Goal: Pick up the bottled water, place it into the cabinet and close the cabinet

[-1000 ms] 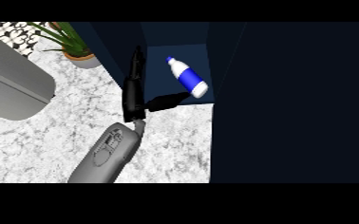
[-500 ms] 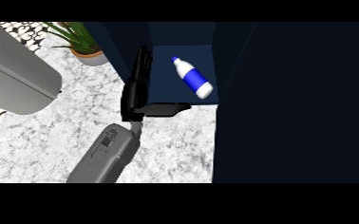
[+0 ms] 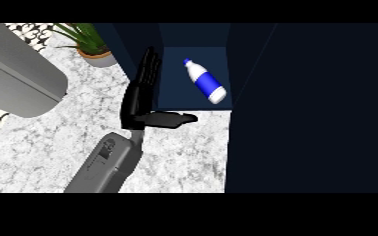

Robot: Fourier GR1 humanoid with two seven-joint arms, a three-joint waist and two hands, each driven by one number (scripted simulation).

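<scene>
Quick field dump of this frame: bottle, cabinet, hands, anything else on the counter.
bottle: bottled water lying on its side inside the cabinet, cap toward the back
cabinet: cabinet open, dark blue interior
visible hand: black hand fingers straight, thumb out to the side, at the cabinet's left edge, apart from the bottle
other hand: not in view
counter: marble counter
other items: potted plant at back left

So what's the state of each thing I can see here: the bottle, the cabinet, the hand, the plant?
Bottled water: lying on its side inside the cabinet, cap on, nothing holding it.
Cabinet: open.
Hand: open, fingers straight, thumb out to the side, holding nothing.
Potted plant: upright on the counter.
</scene>
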